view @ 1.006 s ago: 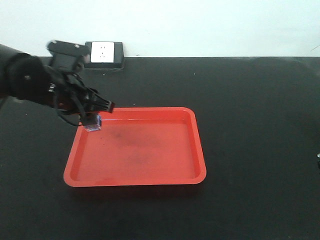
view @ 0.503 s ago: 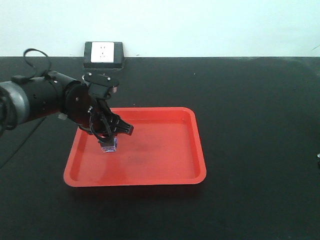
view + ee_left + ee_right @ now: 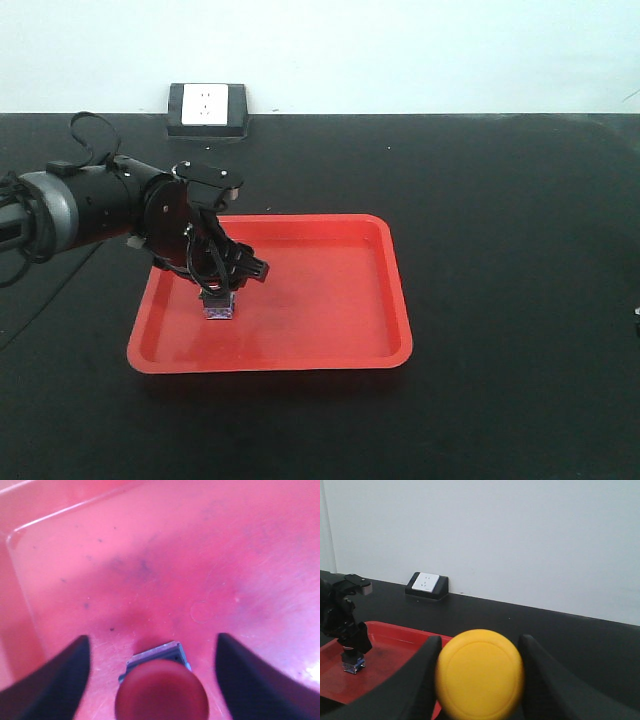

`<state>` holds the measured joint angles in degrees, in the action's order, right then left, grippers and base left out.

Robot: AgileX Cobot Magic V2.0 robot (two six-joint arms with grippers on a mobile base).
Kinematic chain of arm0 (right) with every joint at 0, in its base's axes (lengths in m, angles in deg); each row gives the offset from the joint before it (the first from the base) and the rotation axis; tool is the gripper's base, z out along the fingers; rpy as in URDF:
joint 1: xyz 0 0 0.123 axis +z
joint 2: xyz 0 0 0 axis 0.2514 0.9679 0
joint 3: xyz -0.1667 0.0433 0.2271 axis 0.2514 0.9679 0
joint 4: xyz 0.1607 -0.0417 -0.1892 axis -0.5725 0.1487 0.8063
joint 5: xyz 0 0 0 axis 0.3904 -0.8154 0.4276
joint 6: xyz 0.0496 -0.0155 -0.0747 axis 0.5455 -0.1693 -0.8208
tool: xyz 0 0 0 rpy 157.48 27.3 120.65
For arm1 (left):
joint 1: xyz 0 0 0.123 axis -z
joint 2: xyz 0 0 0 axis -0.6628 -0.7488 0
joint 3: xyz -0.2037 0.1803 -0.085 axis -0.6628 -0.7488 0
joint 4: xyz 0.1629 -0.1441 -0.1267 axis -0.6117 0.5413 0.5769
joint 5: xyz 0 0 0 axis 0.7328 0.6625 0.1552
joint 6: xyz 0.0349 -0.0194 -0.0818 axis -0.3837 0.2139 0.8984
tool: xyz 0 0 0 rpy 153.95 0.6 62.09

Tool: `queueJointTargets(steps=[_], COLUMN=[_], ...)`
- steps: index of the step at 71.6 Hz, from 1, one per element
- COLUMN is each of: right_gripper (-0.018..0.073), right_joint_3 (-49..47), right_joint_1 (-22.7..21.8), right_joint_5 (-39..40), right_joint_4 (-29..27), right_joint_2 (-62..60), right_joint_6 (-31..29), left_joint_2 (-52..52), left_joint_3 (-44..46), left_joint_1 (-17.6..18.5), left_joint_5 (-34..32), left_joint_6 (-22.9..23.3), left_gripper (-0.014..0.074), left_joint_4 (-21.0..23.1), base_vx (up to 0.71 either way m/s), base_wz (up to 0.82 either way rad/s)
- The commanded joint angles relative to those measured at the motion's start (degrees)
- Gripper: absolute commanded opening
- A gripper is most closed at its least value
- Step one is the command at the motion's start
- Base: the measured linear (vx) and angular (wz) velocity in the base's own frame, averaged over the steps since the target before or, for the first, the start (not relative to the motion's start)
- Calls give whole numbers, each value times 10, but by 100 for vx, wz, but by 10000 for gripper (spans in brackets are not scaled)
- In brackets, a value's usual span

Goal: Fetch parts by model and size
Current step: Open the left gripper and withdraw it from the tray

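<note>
The red-capped push-button switch (image 3: 161,692) stands upright on its dark base (image 3: 218,307) on the floor of the red tray (image 3: 330,330), in the tray's left half. My left gripper (image 3: 152,645) hangs right over it, open, with both dark fingers (image 3: 60,672) well clear of the cap. In the front view the left gripper (image 3: 228,282) sits just above the switch. My right gripper (image 3: 480,645) is shut on the yellow-capped switch (image 3: 479,675), held up off the black table to the right of the tray (image 3: 395,635); its base is hidden.
A white wall socket on a black box (image 3: 207,108) stands at the table's back edge by the pale wall. The black table (image 3: 500,250) spreads around the tray. A black cable (image 3: 85,130) loops off the left arm.
The left arm carried the red switch rightward over the tray and lowered it. The switch now rests on the tray floor with the fingers apart from it.
</note>
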<state>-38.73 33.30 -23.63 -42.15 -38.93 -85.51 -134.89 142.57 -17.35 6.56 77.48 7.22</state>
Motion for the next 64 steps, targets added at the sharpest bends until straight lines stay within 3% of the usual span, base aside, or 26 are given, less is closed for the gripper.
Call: queueJointTargets(steps=[1, 43, 64], right_gripper=[-10, -10, -10], right_joint_3=[-15, -15, -15], right_joint_1=[-1, -1, -1], right_joint_5=[50, 50, 50], right_joint_4=[5, 5, 5], right_joint_2=[8, 8, 8], right_joint_6=[-3, -3, -3], left_joint_2=[58, 366, 581], left_joint_3=[18, 12, -124], left_joint_1=[3, 3, 3], left_joint_5=[-17, 38, -66], left_joint_6=[5, -16, -16], left_gripper=[591, 589, 589], left_joint_4=[4, 2, 2], base_vx=[0, 0, 0], base_wz=[0, 0, 0])
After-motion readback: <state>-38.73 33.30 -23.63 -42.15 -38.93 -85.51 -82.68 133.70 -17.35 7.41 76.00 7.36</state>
